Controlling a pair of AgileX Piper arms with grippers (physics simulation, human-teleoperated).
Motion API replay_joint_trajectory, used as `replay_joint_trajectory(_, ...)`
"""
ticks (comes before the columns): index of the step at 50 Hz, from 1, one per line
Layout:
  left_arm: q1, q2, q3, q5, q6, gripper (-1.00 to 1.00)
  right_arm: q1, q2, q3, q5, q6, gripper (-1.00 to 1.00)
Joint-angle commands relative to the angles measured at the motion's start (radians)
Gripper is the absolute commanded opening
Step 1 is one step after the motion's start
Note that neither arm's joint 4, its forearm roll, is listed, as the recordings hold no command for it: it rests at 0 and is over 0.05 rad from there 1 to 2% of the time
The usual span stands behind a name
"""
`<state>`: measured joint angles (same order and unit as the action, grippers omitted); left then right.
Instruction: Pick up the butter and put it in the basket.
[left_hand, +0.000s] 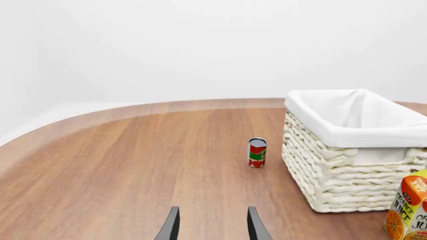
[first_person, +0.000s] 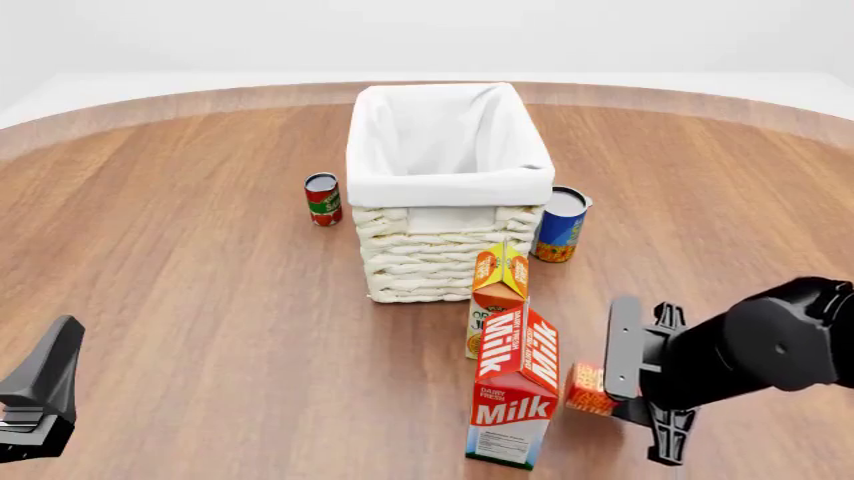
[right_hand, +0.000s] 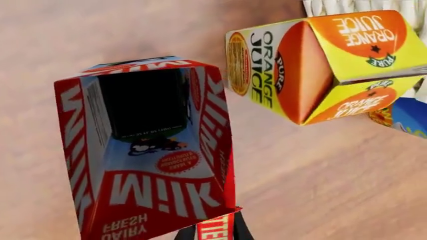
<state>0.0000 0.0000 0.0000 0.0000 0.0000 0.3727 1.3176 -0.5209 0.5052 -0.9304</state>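
The right pincer (first_person: 617, 385) is low over the table (first_person: 200, 300), near its front edge. Its two dark fingers (first_person: 623, 345) are closed on the butter (first_person: 587, 390), a small orange-red box. In the right wrist view only a bit of the butter (right_hand: 215, 227) shows, squeezed between the finger tips. From the front view I cannot tell if the butter is touching the table or is lifted a little.

Just to the left of the butter stands the red and white milk carton (first_person: 515, 400). It is upright and very near the butter. In the right wrist view the milk carton (right_hand: 150, 145) fills much of the picture.

Right behind the milk stands the orange juice carton (first_person: 498, 295). Behind that is the basket (first_person: 447, 255), big and white, with a white cloth over its rim. The butter is well in front of the basket, not in it.

A blue can (first_person: 562, 225) stands by the basket's right side. A red can (first_person: 322, 199) stands near its left side.

The left pincer (left_hand: 212, 225) is far off at the front left of the table. Its fingers are apart and hold nothing.
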Motion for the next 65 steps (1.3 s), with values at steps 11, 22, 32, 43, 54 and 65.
replay_joint_trajectory(11, 0.000, 0.000, 0.000, 0.000, 0.000, 1.00, -0.067, -0.046, -0.049, 0.014, 0.047, -1.00)
replay_joint_trajectory(22, 0.000, 0.000, 0.000, 0.000, 0.000, 1.00, -0.089, -0.042, -0.083, 0.012, 0.068, -1.00)
replay_joint_trajectory(32, 0.000, 0.000, 0.000, 0.000, 0.000, 1.00, -0.067, -0.058, -0.103, 0.001, 0.143, -1.00)
replay_joint_trajectory(43, 0.000, 0.000, 0.000, 0.000, 0.000, 1.00, -0.045, -0.108, -0.120, 0.027, 0.209, -1.00)
replay_joint_trajectory(54, 0.000, 0.000, 0.000, 0.000, 0.000, 1.00, -0.063, -0.131, -0.147, 0.044, 0.211, -1.00)
replay_joint_trajectory(65, 0.000, 0.000, 0.000, 0.000, 0.000, 1.00, -0.067, -0.151, -0.192, 0.058, 0.242, -1.00)
